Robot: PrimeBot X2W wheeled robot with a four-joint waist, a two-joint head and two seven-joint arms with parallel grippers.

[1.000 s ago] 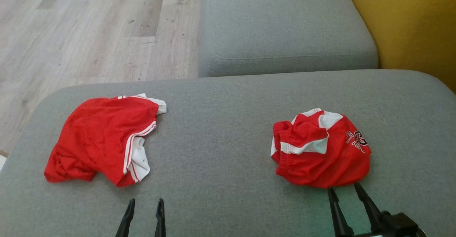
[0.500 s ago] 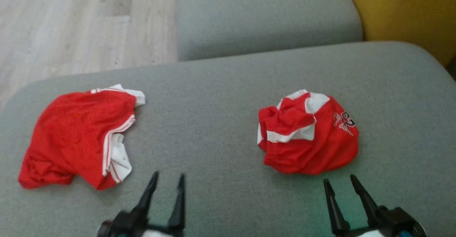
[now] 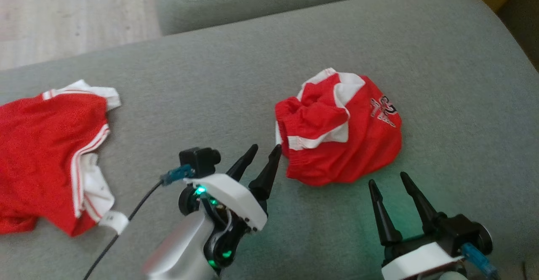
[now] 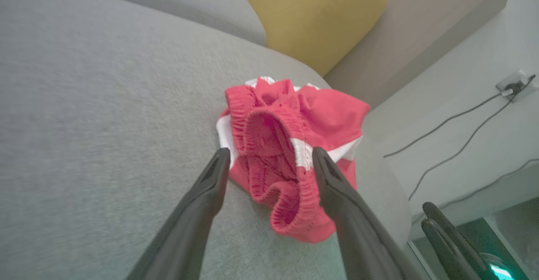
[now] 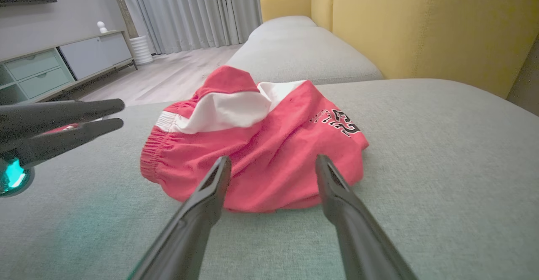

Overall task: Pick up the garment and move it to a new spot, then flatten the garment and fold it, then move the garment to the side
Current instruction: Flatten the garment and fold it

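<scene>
The crumpled red garment (image 3: 337, 128) lies on the grey cushion (image 3: 210, 78), right of centre, bunched into a roundish heap with no clear long axis. The left gripper (image 3: 266, 147) is the nearer tool: its fingers are spread and empty, one tip just beside the heap's left edge. In the left wrist view the elastic waistband (image 4: 290, 204) sits ahead, between those fingers. The right gripper (image 3: 387, 178), likewise spread and holding nothing, points at the heap's near edge from a little apart. A second red garment (image 3: 46, 145) lies well to the left.
</scene>
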